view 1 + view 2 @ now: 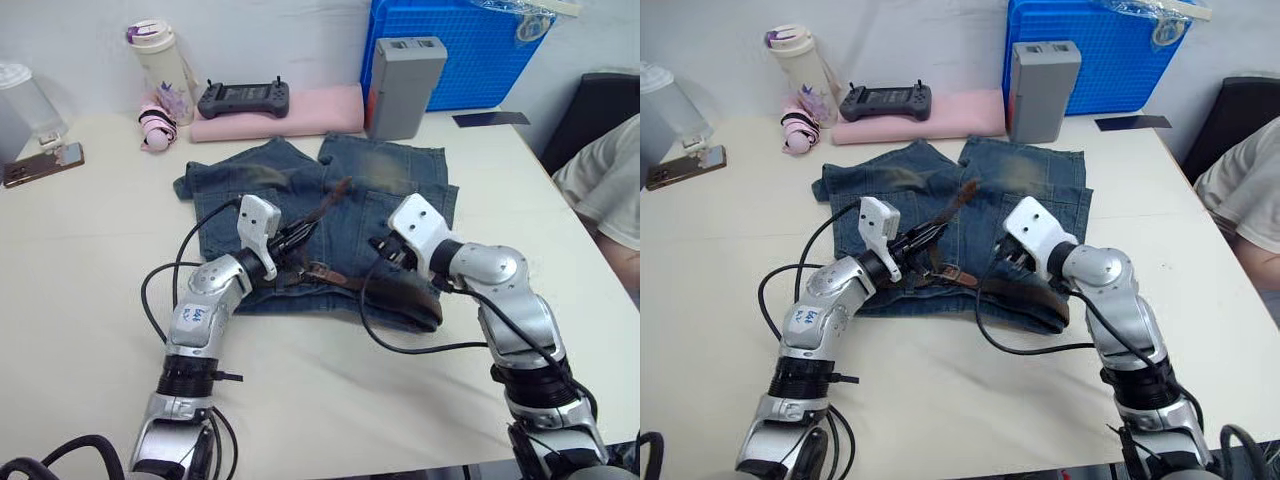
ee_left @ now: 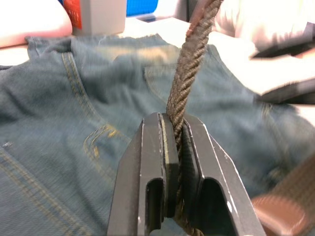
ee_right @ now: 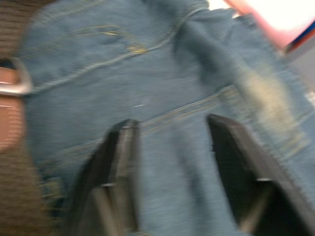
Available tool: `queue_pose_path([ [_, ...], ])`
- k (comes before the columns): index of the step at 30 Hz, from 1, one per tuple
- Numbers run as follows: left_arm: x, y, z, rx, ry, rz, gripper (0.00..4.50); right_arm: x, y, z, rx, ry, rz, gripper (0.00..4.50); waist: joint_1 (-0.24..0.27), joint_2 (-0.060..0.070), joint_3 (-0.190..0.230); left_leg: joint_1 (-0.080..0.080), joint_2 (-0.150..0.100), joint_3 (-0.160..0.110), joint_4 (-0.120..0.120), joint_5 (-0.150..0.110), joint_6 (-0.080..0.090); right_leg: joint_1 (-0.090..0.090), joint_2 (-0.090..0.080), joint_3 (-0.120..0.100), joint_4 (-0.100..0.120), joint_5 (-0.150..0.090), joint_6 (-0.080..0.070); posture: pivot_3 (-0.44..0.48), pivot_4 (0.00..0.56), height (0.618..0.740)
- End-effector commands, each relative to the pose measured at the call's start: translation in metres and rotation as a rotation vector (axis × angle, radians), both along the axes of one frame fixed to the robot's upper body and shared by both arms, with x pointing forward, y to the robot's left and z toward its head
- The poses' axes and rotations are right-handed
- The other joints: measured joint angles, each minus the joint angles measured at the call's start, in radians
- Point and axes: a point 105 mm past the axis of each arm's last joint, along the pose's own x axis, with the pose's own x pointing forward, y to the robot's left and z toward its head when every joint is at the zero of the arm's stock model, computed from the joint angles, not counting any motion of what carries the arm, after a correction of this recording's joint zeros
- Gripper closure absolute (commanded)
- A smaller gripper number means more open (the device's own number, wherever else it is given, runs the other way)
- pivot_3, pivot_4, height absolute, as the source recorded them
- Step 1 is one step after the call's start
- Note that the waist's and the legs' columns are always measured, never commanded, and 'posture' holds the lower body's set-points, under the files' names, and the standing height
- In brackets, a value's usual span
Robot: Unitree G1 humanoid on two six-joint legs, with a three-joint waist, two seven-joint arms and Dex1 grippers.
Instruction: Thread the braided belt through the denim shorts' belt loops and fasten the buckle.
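The left gripper is pinching the dark brown braided belt to pull it along the blue denim shorts, while the right gripper is half open and closing.

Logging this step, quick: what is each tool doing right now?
Left tool: shut on the braided belt.
Right tool: open, holding nothing, over the denim shorts.

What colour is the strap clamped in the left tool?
Dark brown, braided belt, clearest in the left wrist view between the left tool fingers.
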Motion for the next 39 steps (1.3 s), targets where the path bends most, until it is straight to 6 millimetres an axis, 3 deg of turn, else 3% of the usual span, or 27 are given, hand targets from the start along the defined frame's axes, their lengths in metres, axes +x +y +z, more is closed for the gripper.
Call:
queue_pose_path([
  [1,-0.013,-0.001,0.017,-0.08,-0.033,-0.015,4.08,-0.019,0.033,0.001,0.061,0.059,0.127,4.13,0.0,0.0,0.0,0.001,0.0,0.0,0.0,0.0,0.0,0.0,0.0,0.0,0.0,0.0,0.0,0.0,0.15,0.728],
  [2,-0.016,-0.001,0.017,-0.083,-0.03,-0.018,4.08,-0.02,0.041,-0.005,0.083,0.096,0.129,4.47,-0.001,0.0,0.0,0.001,0.0,0.0,0.0,0.0,0.0,0.0,0.0,0.0,0.0,0.0,0.0,0.0,0.15,0.728],
  [5,-0.02,-0.001,0.018,-0.096,-0.02,-0.025,4.08,-0.019,0.054,-0.014,0.102,0.138,0.123,4.47,0.001,0.0,0.0,0.001,0.0,0.0,0.0,0.0,0.0,0.0,0.0,0.0,0.001,0.0,0.0,0.0,0.15,0.728],
  [12,-0.031,0.015,0.017,-0.088,-0.002,0.005,4.08,-0.014,0.063,-0.074,-0.085,0.259,0.092,4.47,-0.001,-0.001,-0.001,0.001,-0.001,0.0,0.0,0.0,0.0,0.001,-0.001,0.0,0.0,0.0,0.0,0.0,0.15,0.728],
  [16,-0.042,0.054,-0.011,0.02,0.064,0.084,4.08,-0.022,0.056,-0.093,-0.188,0.301,0.122,4.47,-0.011,0.0,-0.004,0.003,0.0,0.0,-0.001,0.0,0.0,0.002,0.0,0.001,0.0,0.0,0.0,0.0,0.15,0.728],
  [22,-0.052,0.086,-0.034,0.06,0.138,0.159,4.08,-0.02,0.057,-0.08,-0.14,0.27,0.135,4.47,-0.002,-0.003,-0.007,0.004,0.0,-0.001,-0.001,-0.001,0.0,0.003,-0.001,0.001,-0.002,0.0,-0.001,0.0,0.15,0.728],
  [29,-0.051,0.078,-0.034,0.031,0.137,0.158,4.08,-0.025,0.064,-0.039,0.077,0.258,0.169,4.47,-0.001,-0.003,-0.006,0.003,0.0,-0.001,-0.002,-0.002,-0.001,0.001,-0.001,0.0,-0.001,-0.001,-0.001,0.0,0.15,0.728],
  [39,-0.047,0.074,-0.037,0.034,0.135,0.155,4.08,-0.028,0.06,-0.044,0.04,0.281,0.157,4.47,-0.002,-0.002,-0.006,0.002,0.0,-0.001,-0.002,-0.002,0.0,0.0,-0.001,0.0,-0.002,-0.001,-0.001,0.0,0.15,0.728],
])
